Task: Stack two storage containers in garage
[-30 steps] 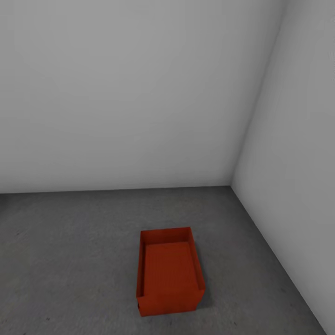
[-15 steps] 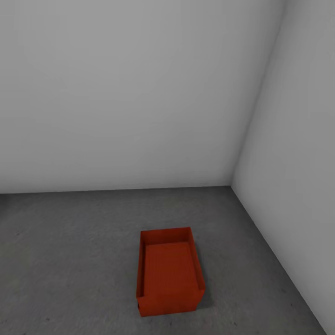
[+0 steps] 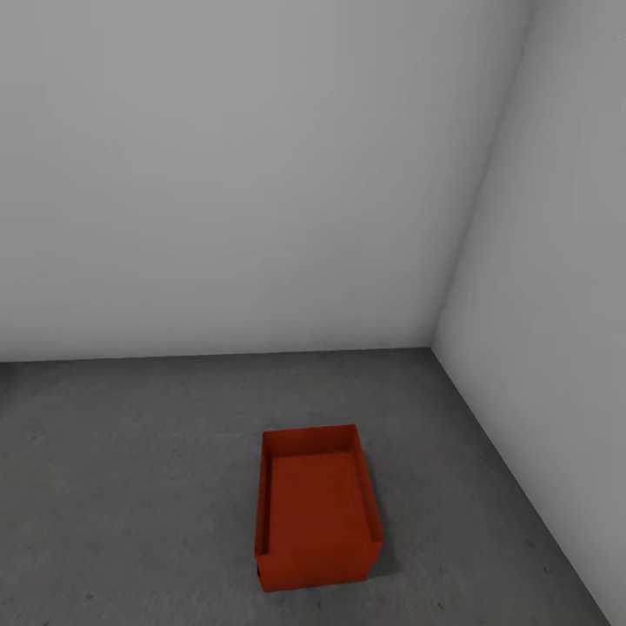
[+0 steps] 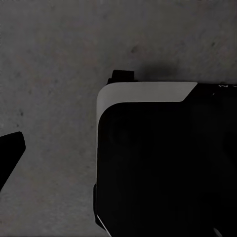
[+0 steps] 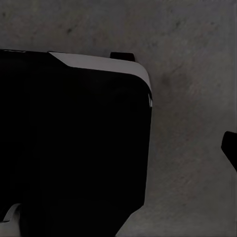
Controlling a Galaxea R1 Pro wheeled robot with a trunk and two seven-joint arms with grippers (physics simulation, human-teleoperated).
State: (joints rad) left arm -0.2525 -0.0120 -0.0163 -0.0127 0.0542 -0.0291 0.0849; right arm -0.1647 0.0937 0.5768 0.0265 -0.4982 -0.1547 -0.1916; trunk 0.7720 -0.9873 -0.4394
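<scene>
One orange-red storage container [image 3: 316, 509] stands upright and open-topped on the dark grey concrete floor [image 3: 130, 487] of the garage, near the corner of two plain white walls. A step runs along its inner left wall; I cannot tell whether a second bin is nested inside. In the left wrist view a dark fingertip [image 4: 11, 157] pokes in at the picture's edge over bare floor. Likewise, the right wrist view has a dark fingertip [image 5: 230, 148] at its edge. Both fingertips sit far off centre with nothing held near them.
The back wall [image 3: 243, 174] and the right wall [image 3: 556, 304] meet in a corner just beyond the bin. My own black, white-edged base [image 4: 163, 158] [image 5: 74, 148] takes up much of both wrist views. Bare floor stretches to the left of the bin.
</scene>
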